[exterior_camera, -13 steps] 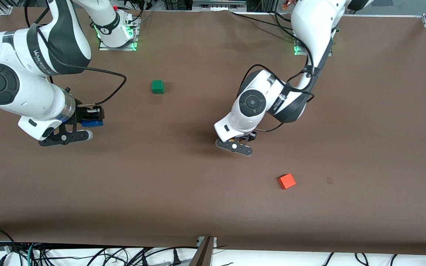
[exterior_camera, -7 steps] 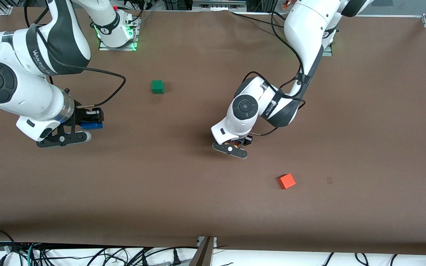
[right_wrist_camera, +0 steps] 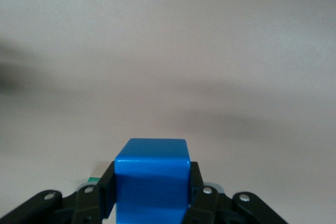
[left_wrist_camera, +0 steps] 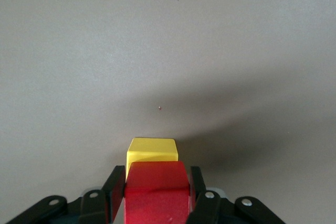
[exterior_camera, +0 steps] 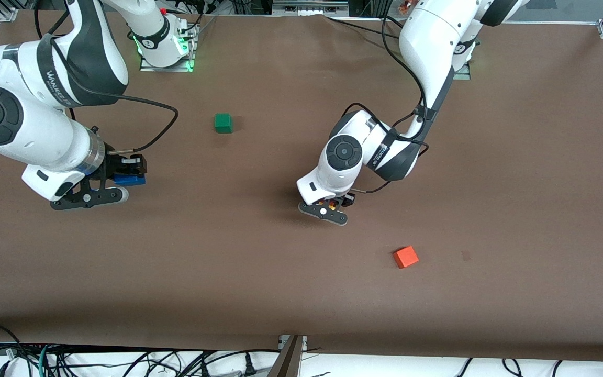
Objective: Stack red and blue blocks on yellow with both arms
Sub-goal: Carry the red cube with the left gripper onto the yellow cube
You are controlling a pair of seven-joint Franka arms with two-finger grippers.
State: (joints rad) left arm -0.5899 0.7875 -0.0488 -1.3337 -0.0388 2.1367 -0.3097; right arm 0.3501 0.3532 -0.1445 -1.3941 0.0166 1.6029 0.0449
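Note:
My left gripper (exterior_camera: 331, 205) is low over the middle of the table, shut on the deep red block (left_wrist_camera: 156, 191). The left wrist view shows the fingers (left_wrist_camera: 113, 184) pressed against the block's two sides. The yellow cube (left_wrist_camera: 152, 150) sits on the table directly under the red block and only its edge shows past it. I cannot tell if the two touch. In the front view both are mostly hidden under the left hand. My right gripper (exterior_camera: 123, 177) is shut on the blue block (exterior_camera: 129, 179) (right_wrist_camera: 151, 179) and holds it above the table at the right arm's end.
A green cube (exterior_camera: 223, 122) sits on the table close to the arms' bases, between the two grippers. An orange-red cube (exterior_camera: 405, 257) lies nearer the front camera than the left gripper, toward the left arm's end. Brown table (exterior_camera: 259, 272) all round.
The left gripper with the red block has shifted slightly toward the right arm's end and come lower. The right gripper with the blue block has barely moved.

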